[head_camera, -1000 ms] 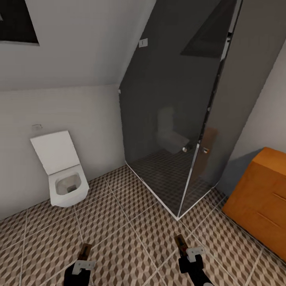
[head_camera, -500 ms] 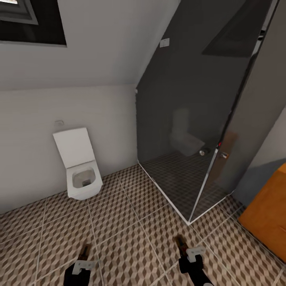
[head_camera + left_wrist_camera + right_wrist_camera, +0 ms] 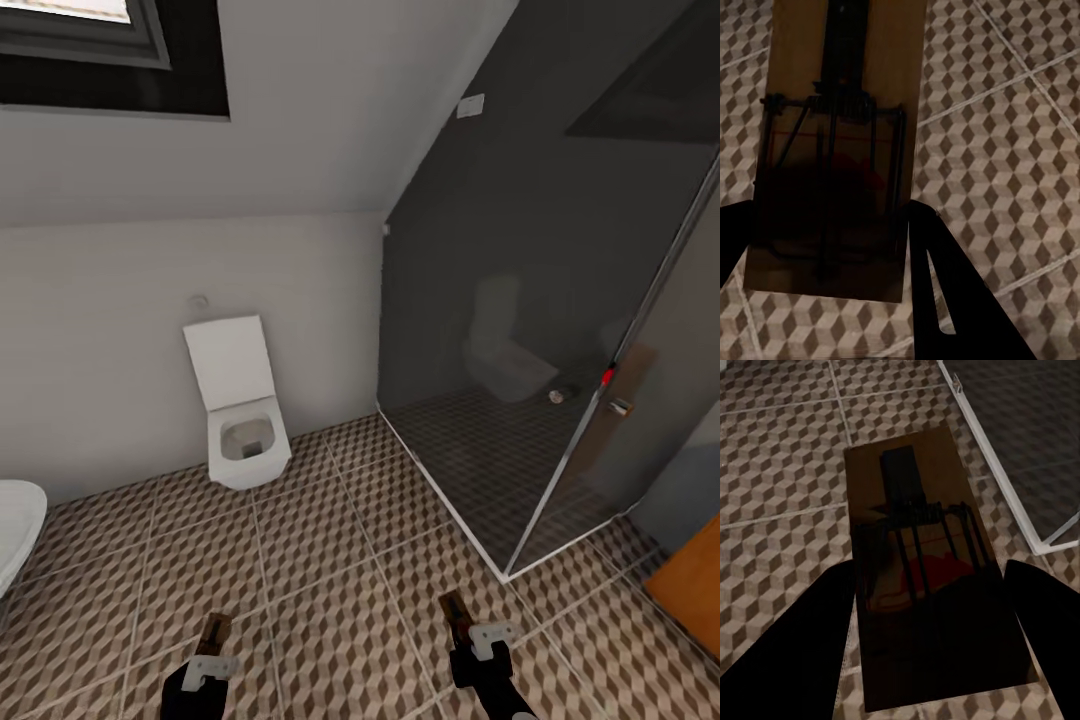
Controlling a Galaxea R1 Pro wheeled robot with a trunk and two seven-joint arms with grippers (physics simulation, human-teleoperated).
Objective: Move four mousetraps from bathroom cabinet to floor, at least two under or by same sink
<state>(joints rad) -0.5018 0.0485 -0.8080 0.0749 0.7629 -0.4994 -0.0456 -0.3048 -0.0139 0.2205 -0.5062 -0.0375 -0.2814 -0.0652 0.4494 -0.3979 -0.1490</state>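
Observation:
My left gripper (image 3: 213,650) is shut on a mousetrap (image 3: 214,634), a small brown slab sticking forward above the cube-patterned bathroom floor (image 3: 330,560). In the left wrist view that mousetrap (image 3: 840,142) shows its dark wire parts, clamped between black fingers (image 3: 952,292). Over at the other side my right gripper (image 3: 468,633) is shut on a second mousetrap (image 3: 455,608). The right wrist view has this mousetrap (image 3: 926,562) held between dark fingers (image 3: 795,637) over the tiles. A corner of the orange-brown cabinet (image 3: 690,585) shows at the right edge. The bathroom sink is out of view.
A white toilet (image 3: 240,415) with its lid up stands against the back wall. The glass shower enclosure (image 3: 540,350) with a metal corner frame (image 3: 505,575) fills the right. A white rounded rim (image 3: 15,525) shows at the left edge. A dark window (image 3: 110,55) sits high on the sloped wall.
The whole view has swung left: toilet, shower and cabinet have shifted right in the picture, and a white rim has come in at the left. Both grippers keep their mousetraps.

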